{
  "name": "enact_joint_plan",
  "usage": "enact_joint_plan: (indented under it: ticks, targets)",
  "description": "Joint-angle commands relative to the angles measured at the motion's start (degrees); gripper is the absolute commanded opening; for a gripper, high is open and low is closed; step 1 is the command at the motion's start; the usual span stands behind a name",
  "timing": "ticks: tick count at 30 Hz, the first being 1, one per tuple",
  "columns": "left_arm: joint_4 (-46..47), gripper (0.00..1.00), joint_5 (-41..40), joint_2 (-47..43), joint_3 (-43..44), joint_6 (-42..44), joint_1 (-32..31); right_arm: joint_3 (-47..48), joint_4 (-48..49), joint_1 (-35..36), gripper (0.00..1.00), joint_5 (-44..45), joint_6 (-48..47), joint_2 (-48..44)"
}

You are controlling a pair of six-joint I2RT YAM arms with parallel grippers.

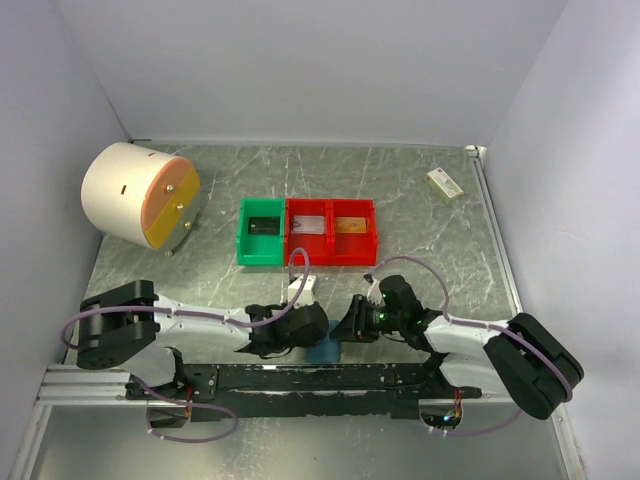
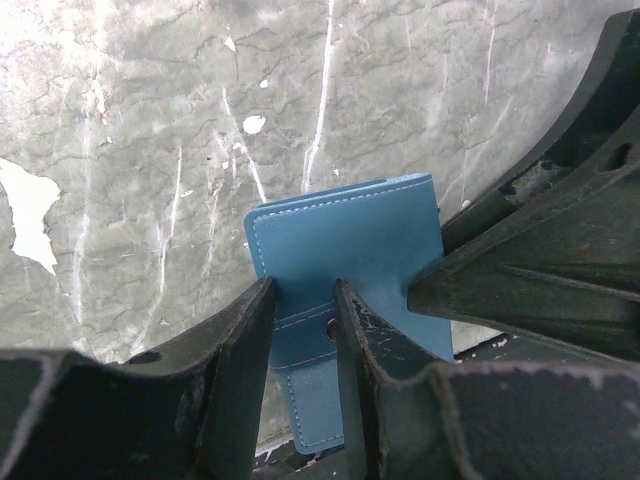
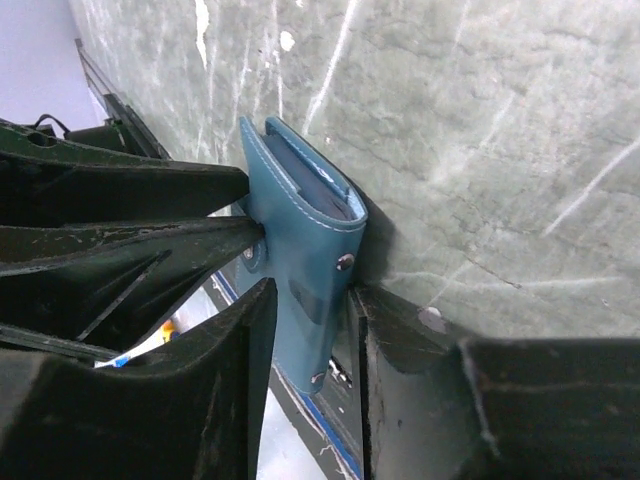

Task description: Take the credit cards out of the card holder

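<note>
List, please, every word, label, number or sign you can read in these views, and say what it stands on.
No legible text in any view.
Small cream cardboard box, far right: red marks, too small to read.
Blue stitched bi-fold card holder: no lettering on the sides that show.

One blue card holder. Three bins in a row at mid-table: one green bin and two red ones, the left red bin and the right red bin. One cream cylinder far left. One small cream box far right. Two hands: left hand, right hand.
</note>
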Motion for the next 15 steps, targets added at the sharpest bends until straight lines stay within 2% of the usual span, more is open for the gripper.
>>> enact_joint_plan:
  ticks: [1,5,7,11,13,15]
  targets:
    - [0.78,0.41,1.61,0.66,-1.99,-1.22,-0.44,-1.37,4.23,0.17,0.3,-1.78,1.39,3.28]
    - [2.38,0.42,1.84,-0.04,-2.92,-1.39,-0.4,-1.38,9.35,0.17,0.09,-2.49,3.86,5.02]
    - [1.71,0.49,1.68,-1.05,-2.69,-1.42,-0.44,-0.67,8.51,0.17,0.07,-0.88,4.28,3.47]
    - [-1.83,0.7,1.56,-2.98,-0.66,-0.75,-0.44,3.82,-4.2,0.24,0.06,4.11,0.02,-1.49]
    - [-5.48,0.74,1.98,-2.32,1.91,0.07,-0.44,5.77,-8.69,0.19,0.06,5.46,-1.49,-3.7]
    - [-9.02,0.73,1.58,-0.68,4.82,-0.29,-0.56,6.84,-11.16,0.24,0.06,6.05,-2.05,-4.86]
